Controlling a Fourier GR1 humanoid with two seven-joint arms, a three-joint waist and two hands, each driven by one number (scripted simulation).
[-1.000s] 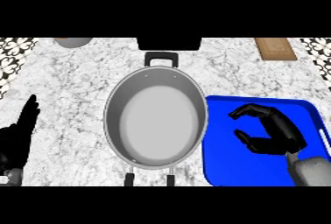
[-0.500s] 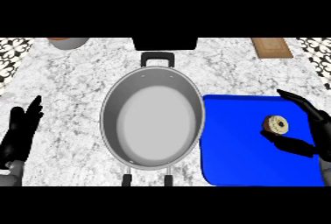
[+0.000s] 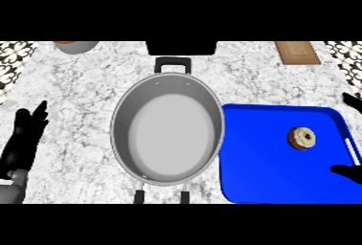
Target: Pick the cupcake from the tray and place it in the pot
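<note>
the bench is a white and grey marbled top, and at its far left and far right edges a black-and-white patterned surface shows. at the 9 o'clock side the left hand rests open by the edge, its fingers straight and pointing up, a little apart. near 11 o'clock stands a grey bowl, cut by the top edge. in the middle lies the pot, a big oval grey one, with a black handle at its 12 o'clock end and two black stubs at its 6 o'clock end. a dark object sits just behind the handle. the blue tray touches or slightly overlaps the pot's rim at 3 o'clock. the cupcake stands on the tray, toward its right part, free of any hand. near 1 o'clock lies a wooden board. of the right hand only dark tips show at the right edge; i cannot tell how its fingers stand. half a second ago this hand was beside the cupcake; now it has drawn back to the edge, and the left hand stands higher.
</note>
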